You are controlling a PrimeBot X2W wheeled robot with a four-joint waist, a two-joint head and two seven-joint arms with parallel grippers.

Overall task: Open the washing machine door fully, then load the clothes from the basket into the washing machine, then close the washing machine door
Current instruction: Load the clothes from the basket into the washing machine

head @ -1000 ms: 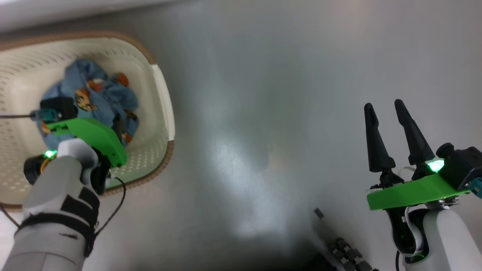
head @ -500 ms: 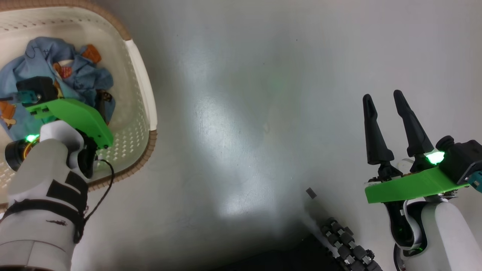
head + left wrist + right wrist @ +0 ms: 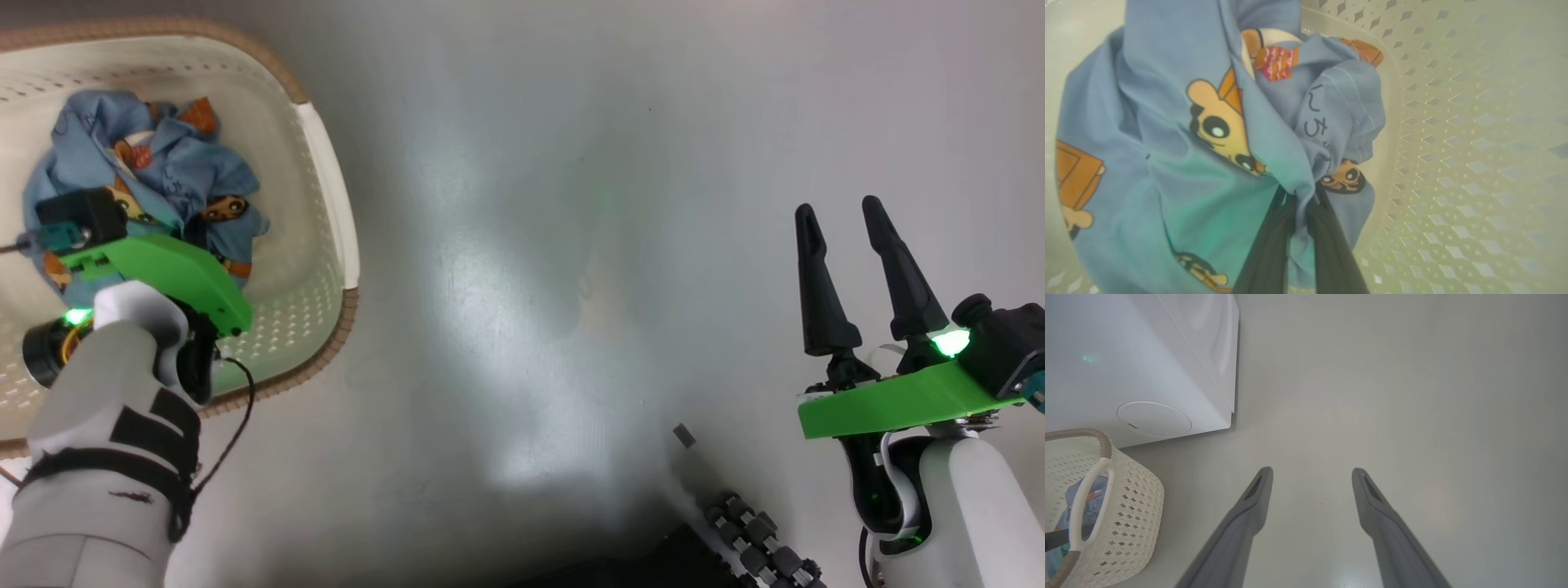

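Note:
The cream basket (image 3: 328,196) stands on the floor at the upper left, holding a bundle of light blue clothes (image 3: 155,175) with orange-brown cartoon prints. My left arm reaches down into it, its green wrist mount (image 3: 163,278) covering the fingers. In the left wrist view my left gripper (image 3: 1300,196) is shut, pinching a fold of the clothes (image 3: 1208,122) beside the perforated basket wall (image 3: 1453,122). My right gripper (image 3: 841,212) is open over bare floor, nothing between its fingers (image 3: 1310,471). The washing machine (image 3: 1147,355) shows its white lower corner behind the basket (image 3: 1126,506). Its door is out of view.
Glossy grey floor spreads between the basket and my right arm. A small dark piece (image 3: 684,435) lies on it near my base's roller wheel (image 3: 751,539). The round filter cap (image 3: 1154,419) sits low on the washer's front, just above the basket rim.
My left gripper's fingers have closed on the blue fabric in the basket. The head camera has shifted, so the whole picture moved. My right gripper stays open in place.

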